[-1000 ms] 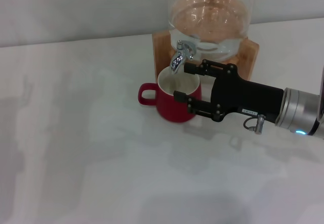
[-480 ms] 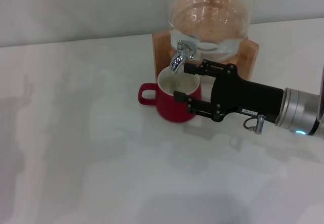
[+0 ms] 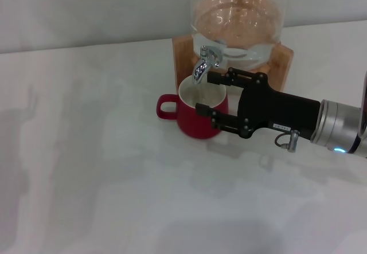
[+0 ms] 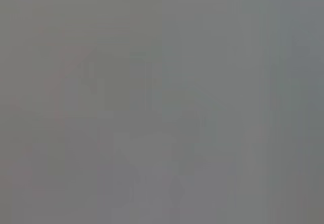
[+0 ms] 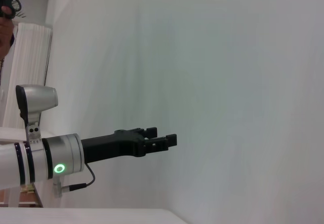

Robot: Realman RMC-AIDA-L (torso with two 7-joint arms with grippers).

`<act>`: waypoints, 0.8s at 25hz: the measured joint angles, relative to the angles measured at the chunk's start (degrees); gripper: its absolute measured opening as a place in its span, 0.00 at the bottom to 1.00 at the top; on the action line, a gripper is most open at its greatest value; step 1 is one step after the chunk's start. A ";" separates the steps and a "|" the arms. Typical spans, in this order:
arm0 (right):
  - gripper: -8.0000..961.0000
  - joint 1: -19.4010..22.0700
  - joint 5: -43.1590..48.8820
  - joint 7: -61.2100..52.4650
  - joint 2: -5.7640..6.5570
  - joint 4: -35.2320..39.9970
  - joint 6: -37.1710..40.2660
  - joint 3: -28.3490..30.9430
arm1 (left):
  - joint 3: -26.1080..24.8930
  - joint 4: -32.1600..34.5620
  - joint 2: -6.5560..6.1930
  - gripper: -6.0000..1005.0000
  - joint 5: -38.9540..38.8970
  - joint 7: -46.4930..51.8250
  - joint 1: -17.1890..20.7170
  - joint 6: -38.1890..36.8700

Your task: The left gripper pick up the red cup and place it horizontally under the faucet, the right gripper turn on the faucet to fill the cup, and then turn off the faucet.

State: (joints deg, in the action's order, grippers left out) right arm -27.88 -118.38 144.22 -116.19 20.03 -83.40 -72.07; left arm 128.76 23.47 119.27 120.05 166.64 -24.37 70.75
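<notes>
The red cup (image 3: pixel 195 122) stands upright on the white table under the spout of the chrome faucet (image 3: pixel 202 63), with its handle pointing left. My right gripper (image 3: pixel 205 93) reaches in from the right and is open. Its far finger lies just beside the faucet, and its near finger lies over the cup's right rim. It holds nothing. My left gripper is out of the head view. It shows far off in the right wrist view (image 5: pixel 169 139), held in the air on its white arm with a green light. The left wrist view shows only plain grey.
The glass dispenser (image 3: pixel 238 22) holds water and sits on a wooden stand (image 3: pixel 282 59) at the back of the table (image 3: pixel 86 151). A white wall rises behind it.
</notes>
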 joint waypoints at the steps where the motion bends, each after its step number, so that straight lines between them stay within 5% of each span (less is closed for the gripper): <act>1: 0.67 -0.04 0.00 0.00 0.00 0.00 0.00 0.00 | 0.00 0.00 0.00 0.83 0.00 0.00 -0.02 0.00; 20: 0.67 -1.59 -0.19 0.00 0.02 -0.07 2.18 0.35 | 0.00 0.00 0.00 0.83 0.00 0.00 -0.07 0.00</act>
State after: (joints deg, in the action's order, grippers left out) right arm -29.48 -118.57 144.23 -116.18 19.96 -81.22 -71.72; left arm 128.76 23.46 119.27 120.06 166.64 -24.44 70.75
